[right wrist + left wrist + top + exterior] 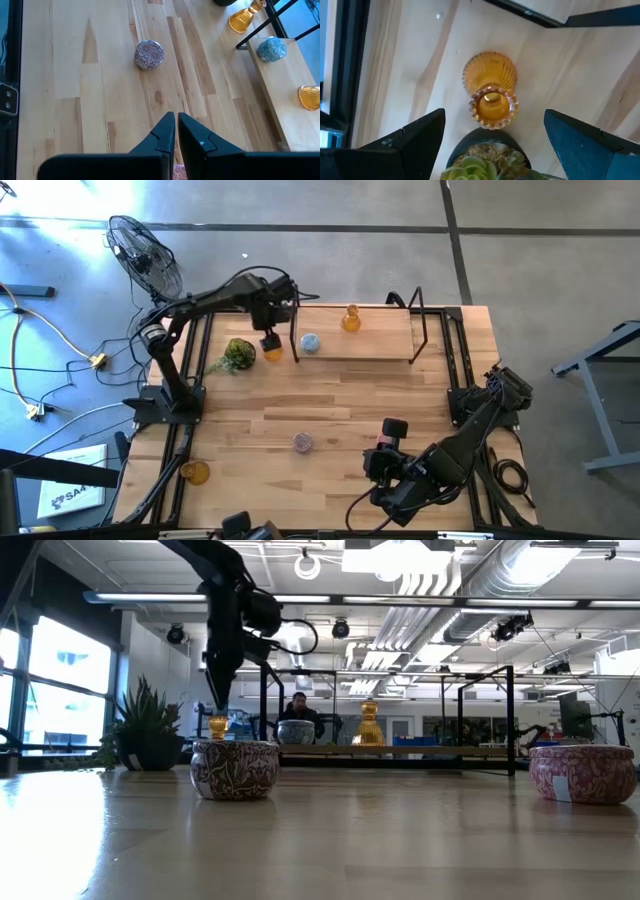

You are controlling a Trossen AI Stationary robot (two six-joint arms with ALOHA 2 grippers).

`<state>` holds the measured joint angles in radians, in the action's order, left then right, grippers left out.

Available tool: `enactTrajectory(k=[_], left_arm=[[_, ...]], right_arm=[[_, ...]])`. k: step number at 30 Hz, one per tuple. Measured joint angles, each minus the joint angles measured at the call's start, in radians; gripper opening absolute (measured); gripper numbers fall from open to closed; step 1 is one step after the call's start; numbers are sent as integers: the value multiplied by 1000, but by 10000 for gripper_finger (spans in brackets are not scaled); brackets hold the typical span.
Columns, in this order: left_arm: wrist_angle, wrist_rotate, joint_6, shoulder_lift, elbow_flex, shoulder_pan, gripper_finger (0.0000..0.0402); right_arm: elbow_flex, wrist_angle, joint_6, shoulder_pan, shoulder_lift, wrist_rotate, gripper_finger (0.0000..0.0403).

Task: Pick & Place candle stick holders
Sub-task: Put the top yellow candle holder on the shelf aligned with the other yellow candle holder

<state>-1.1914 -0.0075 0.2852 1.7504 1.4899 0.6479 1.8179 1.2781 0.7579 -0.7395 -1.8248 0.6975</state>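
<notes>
An amber bottle-shaped holder [490,92] stands upright on the table next to the plant [238,354], just left of the raised shelf [380,340]. My left gripper [492,120] hangs open above it, one finger on each side, touching nothing; it also shows in the low view [218,700]. A second amber holder [350,318] and a pale blue round one [310,342] stand on the shelf. A lilac round holder [302,442] sits mid-table and a third amber one [194,471] at the near left. My right gripper [176,120] is shut and empty at the near right.
The shelf's black metal legs [294,330] stand close to my left gripper. The plant's pot [487,160] is right beside the amber holder. A second patterned round holder [582,772] sits low on the table's right. A fan [145,255] stands off the far left corner.
</notes>
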Motion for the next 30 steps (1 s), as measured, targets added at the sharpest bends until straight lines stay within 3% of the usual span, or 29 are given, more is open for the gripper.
enactTrajectory(k=[23, 30], left_arm=[[-9, 93, 5, 56, 4, 2, 333], [-13, 49, -1, 78, 1, 7, 333]], right_arm=[[0, -4, 3, 0, 0, 2, 16], [0, -6, 3, 0, -1, 0, 16]])
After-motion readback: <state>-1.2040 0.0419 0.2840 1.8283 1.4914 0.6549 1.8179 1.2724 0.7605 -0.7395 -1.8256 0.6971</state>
